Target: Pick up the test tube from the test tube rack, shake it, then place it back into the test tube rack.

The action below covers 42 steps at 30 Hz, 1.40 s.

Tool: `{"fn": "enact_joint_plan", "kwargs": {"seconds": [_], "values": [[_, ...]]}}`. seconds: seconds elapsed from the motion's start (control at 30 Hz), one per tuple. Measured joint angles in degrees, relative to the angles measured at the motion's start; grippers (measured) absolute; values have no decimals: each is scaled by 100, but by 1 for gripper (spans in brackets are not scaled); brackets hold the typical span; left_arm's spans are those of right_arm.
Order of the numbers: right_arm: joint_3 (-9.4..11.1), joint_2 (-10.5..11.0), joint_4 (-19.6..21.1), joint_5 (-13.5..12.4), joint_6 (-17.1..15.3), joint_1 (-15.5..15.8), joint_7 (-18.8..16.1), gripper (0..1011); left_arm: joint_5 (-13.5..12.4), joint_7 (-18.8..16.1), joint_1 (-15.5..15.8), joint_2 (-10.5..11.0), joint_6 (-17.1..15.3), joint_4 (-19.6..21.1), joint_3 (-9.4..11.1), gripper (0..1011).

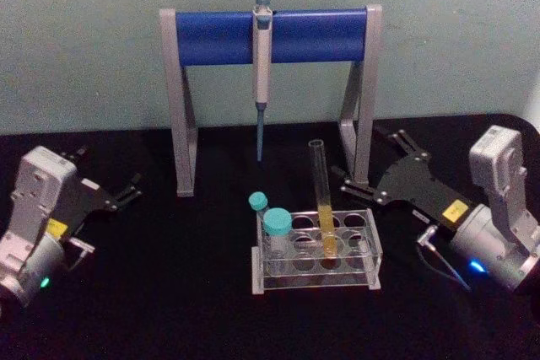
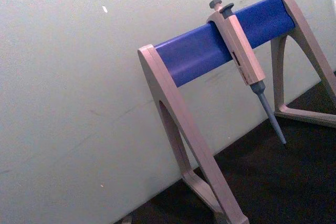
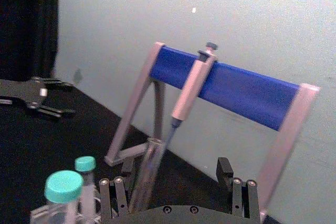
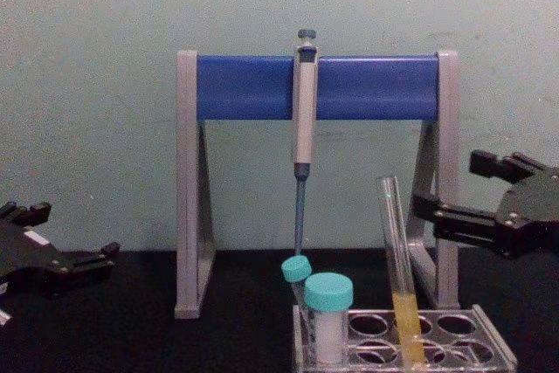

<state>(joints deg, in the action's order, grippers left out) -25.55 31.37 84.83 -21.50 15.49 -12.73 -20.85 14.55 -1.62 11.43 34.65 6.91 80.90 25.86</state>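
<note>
The test tube is being held, slightly tilted, in a hole of the test tube rack on the desk. The right gripper is being held near the rack, behind it to the right, with its fingers spread wide and empty. The left gripper is being held well apart at the left, its fingers likewise spread.

Black table with rack, stand

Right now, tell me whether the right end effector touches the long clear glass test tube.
Apart: chest view shows wall between the right end effector and the test tube.
</note>
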Motion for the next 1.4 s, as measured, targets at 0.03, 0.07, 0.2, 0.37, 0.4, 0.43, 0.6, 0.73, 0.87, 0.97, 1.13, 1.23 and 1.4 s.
{"fn": "enact_joint_plan", "kwargs": {"seconds": [0.03, 0.07, 0.2, 0.37, 0.4, 0.43, 0.6, 0.73, 0.87, 0.97, 1.13, 1.23, 1.4], "values": [[-9, -13, -5, -17, -24, -18, -51, 1000, 0, 0, 0, 0, 0, 0, 0, 1001], [-21, -42, -20, -59, -72, -51, -148, 1000, 0, 0, 0, 0, 0, 0, 0, 1001], [-30, -117, -63, -200, -258, -128, -364, 1000, 0, 0, 0, 0, 0, 0, 0, 1001], [-15, -239, -138, -330, -540, -226, -532, 1000, 0, 0, 0, 0, 0, 0, 0, 1001], [-13, -257, -151, -342, -585, -242, -546, 1000, 0, 0, 0, 0, 0, 0, 0, 1001], [-10, -291, -178, -365, -672, -272, -577, 1000, 0, 0, 0, 0, 0, 0, 0, 1001], [-5, -389, -248, -413, -934, -352, -661, 1000, 0, 0, 0, 0, 0, 0, 0, 1001], [-5, -452, -282, -419, -1123, -392, -714, 1000, 0, 0, 0, 0, 0, 0, 0, 1001], [16, -526, -330, -421, -1312, -419, -752, 1000, 0, 0, 0, 0, 0, 0, 0, 1001], [31, -560, -359, -424, -1405, -432, -764, 1000, 0, 0, 0, 0, 0, 0, 0, 1001], [46, -613, -412, -424, -1560, -455, -766, 1000, 0, 0, 0, 0, 0, 0, 0, 1002], [60, -644, -445, -427, -1659, -469, -764, 1000, 0, 0, 0, 0, 0, 0, 0, 1001], [70, -668, -482, -433, -1758, -486, -762, 1000, 0, 0, 0, 0, 0, 0, 0, 1001]]}}
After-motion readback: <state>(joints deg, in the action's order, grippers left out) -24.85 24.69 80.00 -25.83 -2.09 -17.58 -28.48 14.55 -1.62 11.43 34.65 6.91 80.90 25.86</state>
